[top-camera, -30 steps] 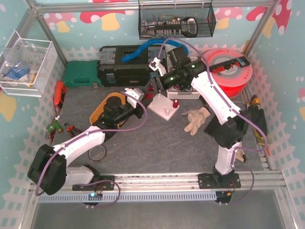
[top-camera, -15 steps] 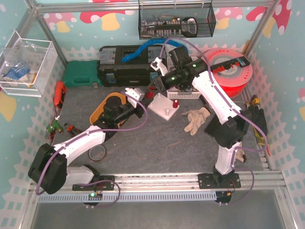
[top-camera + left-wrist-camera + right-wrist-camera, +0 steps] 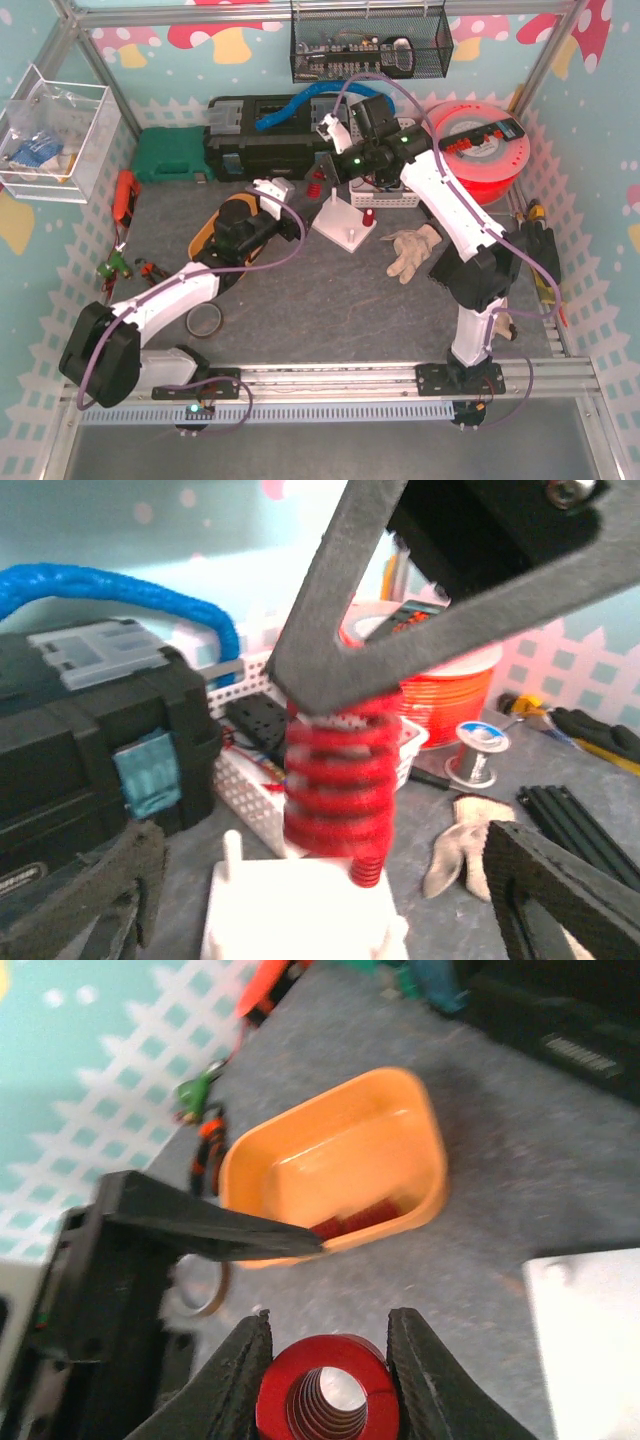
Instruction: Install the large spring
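While the right gripper pinches the large red coil spring near its top end, both black fingers pressed against the coil's sides, the spring hangs roughly upright above the far left corner of the white plastic peg block. Its lower end hangs in the air, well above the block and its pegs. A shorter red spring stands on the block nearer its right side. The left gripper hovers just beside the block's left edge, pointing at the held spring, its jaws spread wide and gripping nothing. Beneath the left wrist lies the orange plastic tray on the grey table, with a red piece in its bottom. A tan work glove lies to the right of the block.
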Available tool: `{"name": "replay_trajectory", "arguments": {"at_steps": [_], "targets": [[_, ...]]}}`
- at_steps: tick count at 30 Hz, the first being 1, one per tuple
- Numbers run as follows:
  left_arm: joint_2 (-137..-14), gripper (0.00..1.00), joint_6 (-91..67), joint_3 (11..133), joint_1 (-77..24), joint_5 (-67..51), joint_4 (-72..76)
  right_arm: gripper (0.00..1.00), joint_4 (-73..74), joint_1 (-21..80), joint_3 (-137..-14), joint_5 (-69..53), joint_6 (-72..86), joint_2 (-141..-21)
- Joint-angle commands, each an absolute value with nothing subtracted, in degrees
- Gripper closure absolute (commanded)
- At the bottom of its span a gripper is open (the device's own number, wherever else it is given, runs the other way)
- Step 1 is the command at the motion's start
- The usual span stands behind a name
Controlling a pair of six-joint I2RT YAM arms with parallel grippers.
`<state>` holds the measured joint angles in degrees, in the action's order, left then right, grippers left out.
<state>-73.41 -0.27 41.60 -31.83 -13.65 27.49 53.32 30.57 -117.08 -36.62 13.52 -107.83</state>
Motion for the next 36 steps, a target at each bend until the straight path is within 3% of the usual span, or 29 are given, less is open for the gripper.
{"name": "replay_trajectory", "arguments": {"at_steps": [1, 12, 21, 36], "targets": [[-71.0, 0.03, -5.22, 42.13, -29.81, -11.33, 22.71, 1.0, 41.91, 30.54, -114.81, -21.51, 18.54, -107.92], [-66.45, 0.01, -17.54, 43.35, -25.67, 2.61, 6.76, 1.0, 21.5, 30.46, -106.63, 3.93, 14.42, -113.19], [-64.66, 0.01, -26.3, 43.3, -20.73, 9.96, -0.32, 1.0, 19.09, 30.11, -107.3, 1.8, 15.37, -119.92], [-64.64, 0.01, -23.31, 43.35, -20.6, 10.24, -0.78, 1.0, 15.27, 29.95, -100.35, 1.74, 16.53, -119.72]]}}
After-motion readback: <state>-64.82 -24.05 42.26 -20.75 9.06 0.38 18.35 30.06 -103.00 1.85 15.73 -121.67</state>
